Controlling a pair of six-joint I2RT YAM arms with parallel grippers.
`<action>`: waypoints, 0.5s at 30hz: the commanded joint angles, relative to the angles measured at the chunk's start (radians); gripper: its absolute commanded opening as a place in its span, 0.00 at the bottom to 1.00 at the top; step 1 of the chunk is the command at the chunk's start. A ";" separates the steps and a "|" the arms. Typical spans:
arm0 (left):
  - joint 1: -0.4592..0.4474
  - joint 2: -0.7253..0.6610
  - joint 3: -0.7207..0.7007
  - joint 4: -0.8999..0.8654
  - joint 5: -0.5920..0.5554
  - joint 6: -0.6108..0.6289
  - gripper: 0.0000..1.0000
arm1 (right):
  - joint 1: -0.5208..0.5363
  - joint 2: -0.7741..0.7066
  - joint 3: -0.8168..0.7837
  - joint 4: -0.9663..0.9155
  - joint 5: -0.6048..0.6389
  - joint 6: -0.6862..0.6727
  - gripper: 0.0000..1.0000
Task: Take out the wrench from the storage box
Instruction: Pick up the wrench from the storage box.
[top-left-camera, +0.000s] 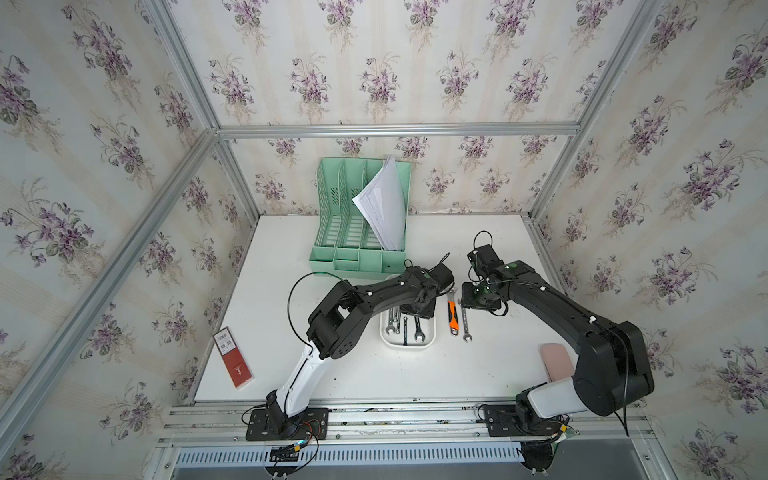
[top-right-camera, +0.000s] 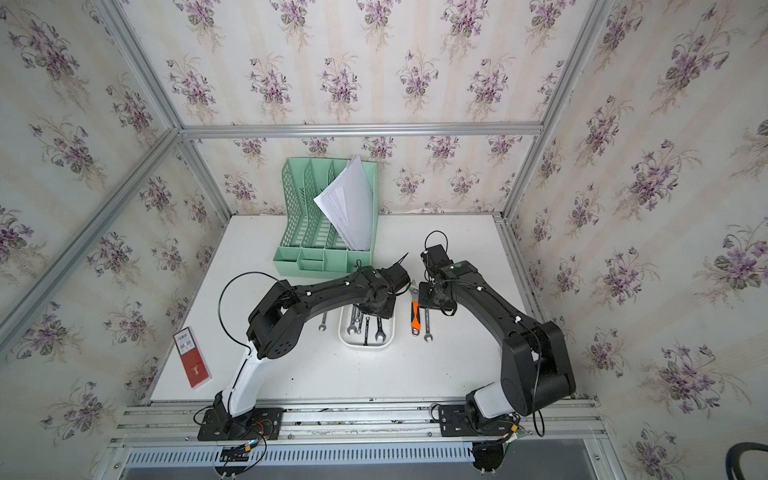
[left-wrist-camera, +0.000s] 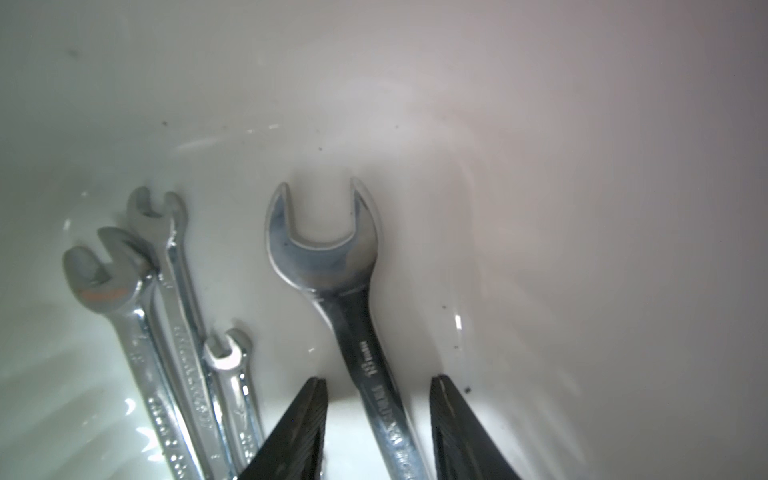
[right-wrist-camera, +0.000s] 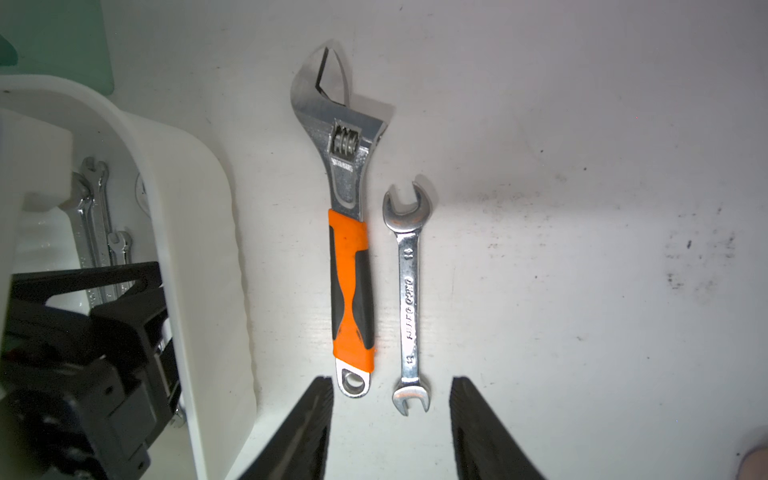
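The white storage box (top-left-camera: 409, 345) sits mid-table, and several silver wrenches lie in it. My left gripper (left-wrist-camera: 378, 380) is down inside the box (left-wrist-camera: 540, 166), open. Its fingers (left-wrist-camera: 307, 419) stand either side of the shaft of the largest open-end wrench (left-wrist-camera: 328, 257), with a gap on both sides. Three thinner wrenches (left-wrist-camera: 166, 291) lie beside it. My right gripper (right-wrist-camera: 390, 380) hovers open over the table just right of the box wall (right-wrist-camera: 199, 232), holding nothing. In both top views the wrists hide the jaws.
An orange-handled adjustable wrench (right-wrist-camera: 349, 270) and a small double-ended wrench (right-wrist-camera: 409, 291) lie on the table right of the box. Another wrench (top-right-camera: 322, 322) lies left of it. A mint-green file organizer (top-left-camera: 357, 216) with papers stands behind; a red packet (top-left-camera: 233, 361) lies front left.
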 joint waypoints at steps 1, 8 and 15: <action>-0.009 0.019 0.010 -0.043 0.030 -0.030 0.46 | 0.001 -0.005 -0.005 0.004 -0.003 0.004 0.51; -0.015 0.049 0.016 -0.080 0.034 -0.045 0.42 | 0.001 -0.004 -0.008 0.005 -0.005 0.000 0.51; -0.013 0.068 0.025 -0.107 0.031 -0.017 0.29 | 0.000 -0.005 -0.004 0.002 -0.005 -0.005 0.51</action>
